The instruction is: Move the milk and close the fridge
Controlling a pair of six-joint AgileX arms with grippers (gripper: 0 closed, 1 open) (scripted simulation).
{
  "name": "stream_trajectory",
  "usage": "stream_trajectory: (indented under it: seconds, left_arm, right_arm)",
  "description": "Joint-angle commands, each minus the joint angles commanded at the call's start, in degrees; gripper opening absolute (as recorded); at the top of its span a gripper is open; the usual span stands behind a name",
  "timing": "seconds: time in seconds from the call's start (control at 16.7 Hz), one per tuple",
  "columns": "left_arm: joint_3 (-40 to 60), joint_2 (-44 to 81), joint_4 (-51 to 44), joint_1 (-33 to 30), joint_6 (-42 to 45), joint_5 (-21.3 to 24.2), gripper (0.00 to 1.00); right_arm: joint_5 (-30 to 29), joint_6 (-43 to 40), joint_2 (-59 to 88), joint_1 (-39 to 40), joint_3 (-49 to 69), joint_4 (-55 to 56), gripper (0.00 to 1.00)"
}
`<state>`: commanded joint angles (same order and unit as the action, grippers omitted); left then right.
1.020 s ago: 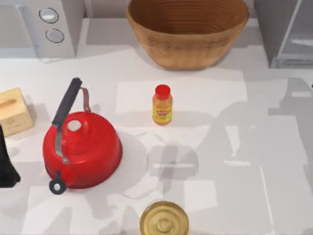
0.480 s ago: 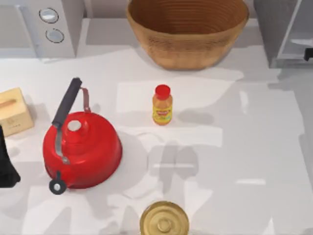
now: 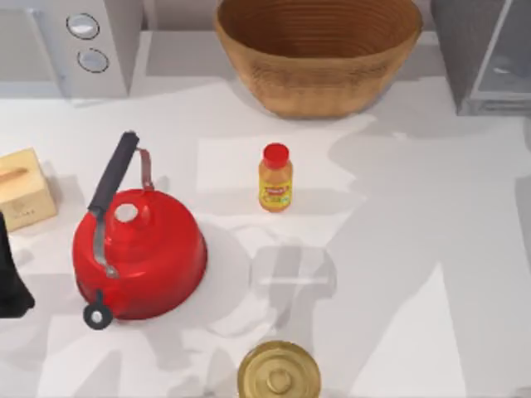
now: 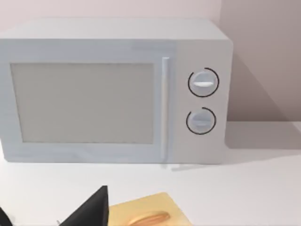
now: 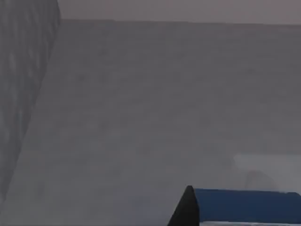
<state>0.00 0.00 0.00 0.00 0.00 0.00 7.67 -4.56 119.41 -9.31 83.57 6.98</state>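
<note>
Since grey fridge (image 5: 141, 117) walls surround the right wrist camera, I judge the right gripper is inside, the blue-topped milk (image 5: 244, 205) just ahead of it; whether it holds the carton I cannot tell. Left arm (image 3: 10, 274) sits parked beside the kettle (image 3: 137, 249).

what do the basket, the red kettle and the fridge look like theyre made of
The basket looks woven, wicker or similar: tan with fine horizontal ribbing, matte. The red kettle looks like glossy enamelled or painted metal, with a smooth shiny dome, a dark handle and a pale knob. The fridge looks like grey brushed metal with a paler, glassy door panel; being rendered, this is appearance only.
</note>
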Motion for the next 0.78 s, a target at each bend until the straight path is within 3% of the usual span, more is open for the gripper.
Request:
stream_trajectory:
  seconds: [0.24, 0.78]
  left_arm:
    - [0.0, 0.0, 0.0, 0.0, 0.0, 0.0, 1.0]
    - [0.0, 0.0, 0.0, 0.0, 0.0, 0.0, 1.0]
  right_arm:
    - [1.77, -0.83, 4.56, -1.9, 8.34, -8.64, 0.0]
    - [1.93, -0.9, 4.97, -2.08, 9.02, -9.37, 0.0]
